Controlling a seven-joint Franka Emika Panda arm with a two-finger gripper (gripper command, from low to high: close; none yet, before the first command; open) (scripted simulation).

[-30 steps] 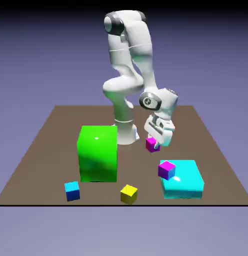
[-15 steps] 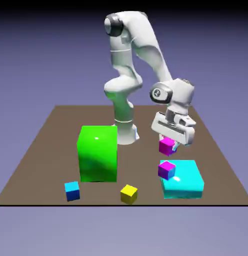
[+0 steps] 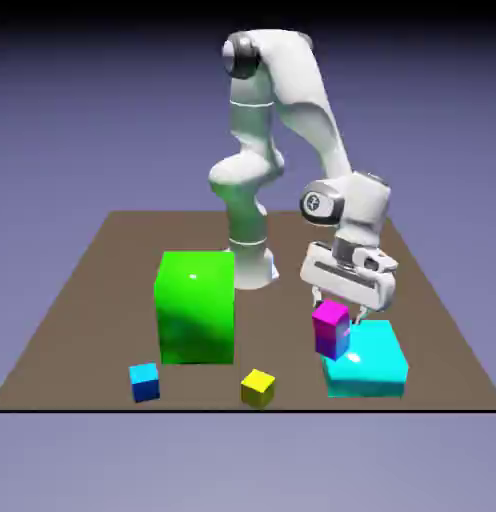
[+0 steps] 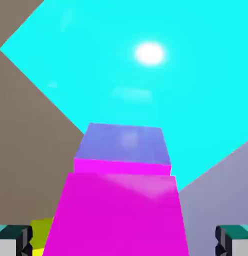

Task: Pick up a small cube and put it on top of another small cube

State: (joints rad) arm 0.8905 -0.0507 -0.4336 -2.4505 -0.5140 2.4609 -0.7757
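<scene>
A green block (image 3: 197, 308), blue cube (image 3: 144, 382), yellow cube (image 3: 258, 389) and cyan slab (image 3: 364, 362) rest on the brown table (image 3: 102, 300).

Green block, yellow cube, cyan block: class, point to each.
Green block (image 3: 197, 310): exterior view, front face.
Yellow cube (image 3: 256, 391): exterior view, front side.
Cyan block (image 3: 377, 377): exterior view, front face.

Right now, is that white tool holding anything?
Tool: open, holding nothing; its tips stand apart on either side of the pink cube.
</scene>
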